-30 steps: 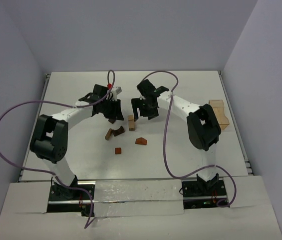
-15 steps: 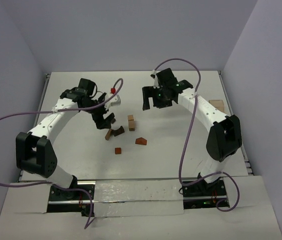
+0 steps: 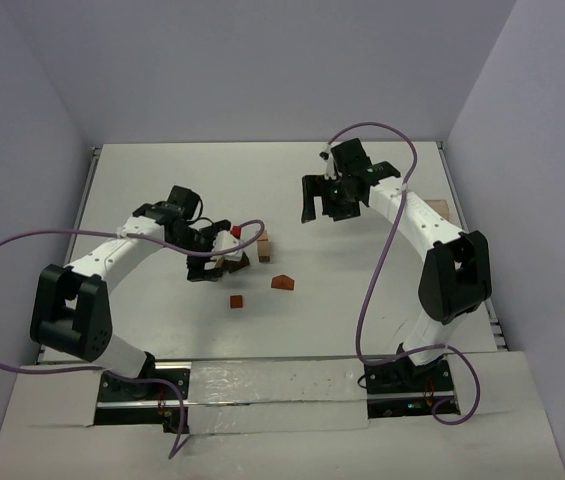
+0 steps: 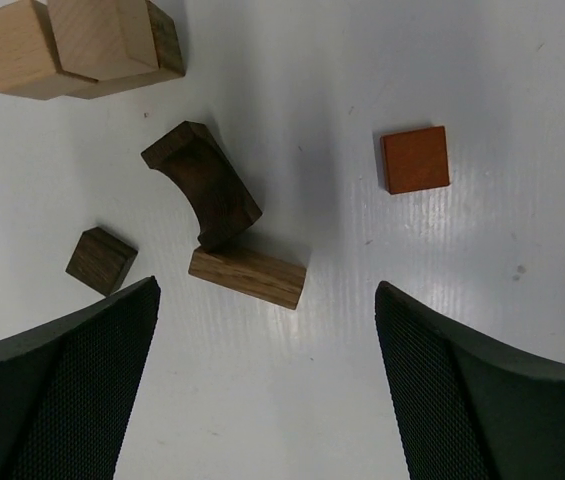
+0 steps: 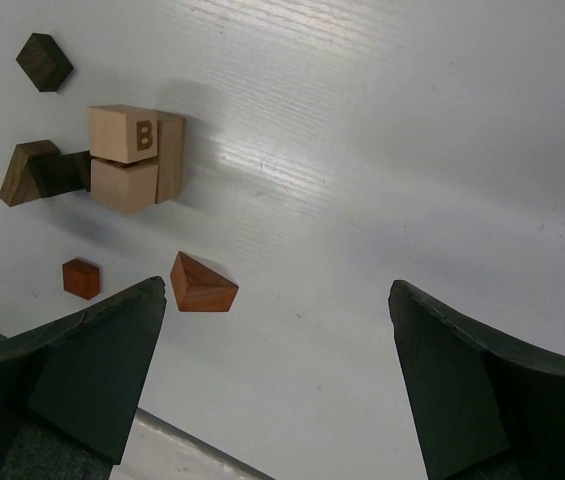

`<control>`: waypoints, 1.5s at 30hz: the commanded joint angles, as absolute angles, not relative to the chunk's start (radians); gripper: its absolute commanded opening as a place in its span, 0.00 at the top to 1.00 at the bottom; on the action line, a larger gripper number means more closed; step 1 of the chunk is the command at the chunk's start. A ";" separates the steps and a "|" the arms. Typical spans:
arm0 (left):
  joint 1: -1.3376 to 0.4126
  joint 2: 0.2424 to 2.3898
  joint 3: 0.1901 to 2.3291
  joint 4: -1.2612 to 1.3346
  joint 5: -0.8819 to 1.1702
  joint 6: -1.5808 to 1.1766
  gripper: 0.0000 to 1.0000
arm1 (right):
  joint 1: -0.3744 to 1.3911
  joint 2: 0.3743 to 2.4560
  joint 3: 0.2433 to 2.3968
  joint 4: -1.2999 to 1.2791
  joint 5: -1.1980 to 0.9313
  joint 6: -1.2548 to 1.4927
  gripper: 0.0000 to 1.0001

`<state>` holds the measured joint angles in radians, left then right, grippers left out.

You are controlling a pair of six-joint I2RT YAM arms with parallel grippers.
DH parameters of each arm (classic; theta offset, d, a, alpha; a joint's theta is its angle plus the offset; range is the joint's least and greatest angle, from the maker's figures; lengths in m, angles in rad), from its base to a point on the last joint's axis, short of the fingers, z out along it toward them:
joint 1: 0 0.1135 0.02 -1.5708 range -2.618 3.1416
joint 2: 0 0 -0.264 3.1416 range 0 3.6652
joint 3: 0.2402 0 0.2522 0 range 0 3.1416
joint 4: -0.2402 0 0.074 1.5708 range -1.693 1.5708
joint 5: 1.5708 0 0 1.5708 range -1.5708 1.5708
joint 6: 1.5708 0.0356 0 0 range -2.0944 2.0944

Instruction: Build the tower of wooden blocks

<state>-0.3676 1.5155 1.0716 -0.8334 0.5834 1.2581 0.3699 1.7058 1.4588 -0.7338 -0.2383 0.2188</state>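
A light-tan open wooden box (image 3: 440, 208) sits at the table's (image 3: 362, 300) 3 o'clock edge, with its contents hidden. The left gripper (image 3: 210, 264), fingers spread, hangs low over a dark brown wooden arch (image 4: 202, 185), at 8 o'clock of the short, pale wood block tower (image 3: 263, 243) near centre. Farther off, the right gripper (image 3: 324, 205) hovers with its fingers spread wide, at the tower's 2 o'clock.

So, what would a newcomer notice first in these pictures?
The pale tan wooden cubes bunched in the middle of the white table, with a dark brown wooden arch and a reddish wooden wedge loose nearby. Both sets of black jaws stand wide open, the left low over the blocks.
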 commanded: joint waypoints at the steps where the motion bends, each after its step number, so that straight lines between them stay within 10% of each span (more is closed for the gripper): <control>1: -0.373 1.494 1.027 -0.756 0.602 1.438 0.09 | 0.357 1.666 1.456 -0.735 -0.251 0.212 0.00; 45: -0.349 1.776 1.181 -0.866 0.548 1.580 0.30 | 0.356 1.695 1.473 -0.753 -0.271 0.198 0.00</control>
<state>-0.3605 1.7636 1.1481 -0.8539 0.5201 1.5784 0.3634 1.7058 1.4513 -0.7475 -0.2565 0.2108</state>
